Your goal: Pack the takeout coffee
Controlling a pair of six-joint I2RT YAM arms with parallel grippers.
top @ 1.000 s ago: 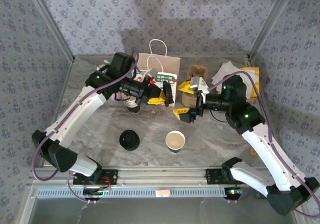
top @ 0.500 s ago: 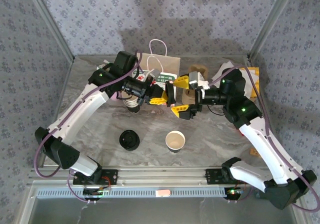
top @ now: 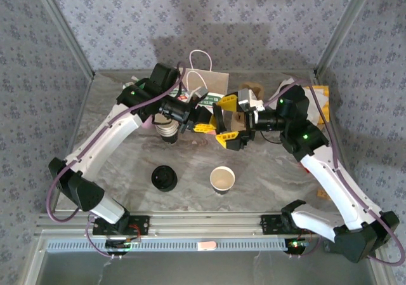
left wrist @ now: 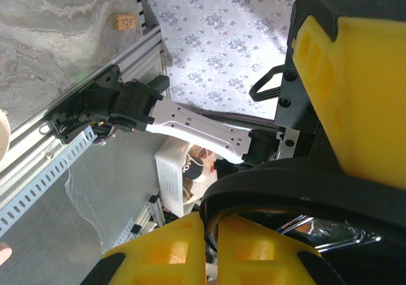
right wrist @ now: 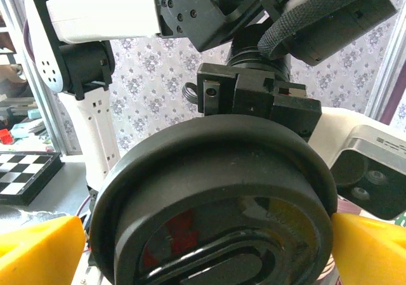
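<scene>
**Top view.** The left claw (top: 211, 121) is pinched on the rim of one black lid (top: 218, 116), held up off the table (top: 273, 171) just in front of the one paper bag (top: 212, 82). I cannot tell from here whether a cup hangs under that lid. The right claw (top: 223, 119) is spread wide, with one yellow finger on each side of the lid. One single cup (top: 222, 179) stands open and lidless at the front centre, well apart from the claws. There is one lid stack (top: 163, 177) to its left and one cup stack (top: 166, 131) standing under the left arm. That makes two arms, one bag, one loose cup, one held lid and two stacks.

**Left wrist.** This view adds the grip itself. Two yellow fingers (left wrist: 158, 256) are pressed almost together at the bottom edge, and the lid's black rim curves across just above them. A right finger (left wrist: 355, 88) looms large at the upper right.

**Right wrist.** Here the lid's top faces the lens, with its sip slot low down. The right claw's yellow fingertips (right wrist: 38, 247) flank the lid at the two lower corners. Anything behind the lid is hidden.
</scene>
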